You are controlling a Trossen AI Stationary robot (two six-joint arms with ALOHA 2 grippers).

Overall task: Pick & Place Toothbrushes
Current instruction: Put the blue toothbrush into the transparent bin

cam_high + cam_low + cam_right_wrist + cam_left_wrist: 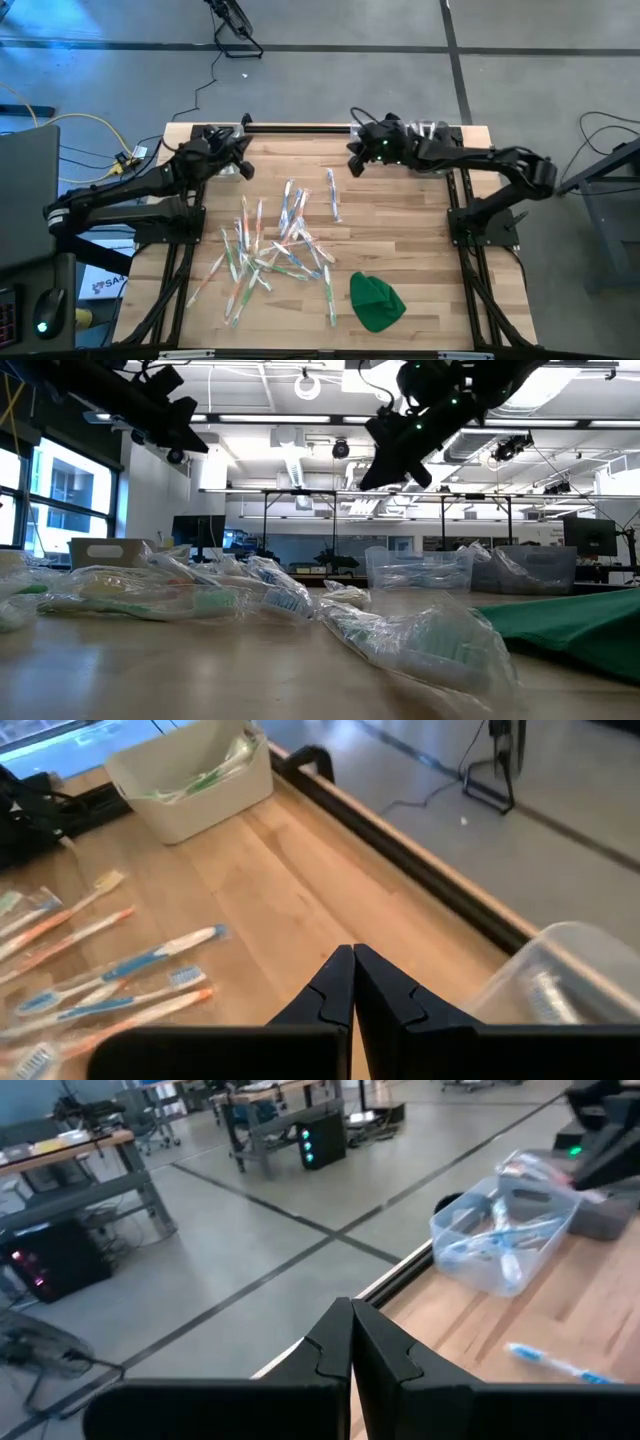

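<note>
Toothbrushes lie in a loose, criss-crossing heap on the middle of the wooden tabletop, each a thin pale stick in a clear crinkled wrapper, with blue, orange or green on handle and bristles. One blue-accented brush lies a little apart, toward the far edge of the heap. In the low view the wrappers look glossy and puffed, with a blue brush head showing through.

A green cloth lump sits near the front edge, just right of the heap.

Three bins stand at the far edge, one at the left and two side by side at the right. The left one of the right-hand pair holds several blue-accented brushes. The one at the left corner holds green-accented ones in wrappers.

Both arms are raised above the far side of the tabletop. The left hand hangs near the far left corner with its fingers pressed together and nothing between them. The right hand hangs near the far edge, just right of the middle, fingers likewise closed on nothing, with the bin of blue-accented brushes just beside it.
</note>
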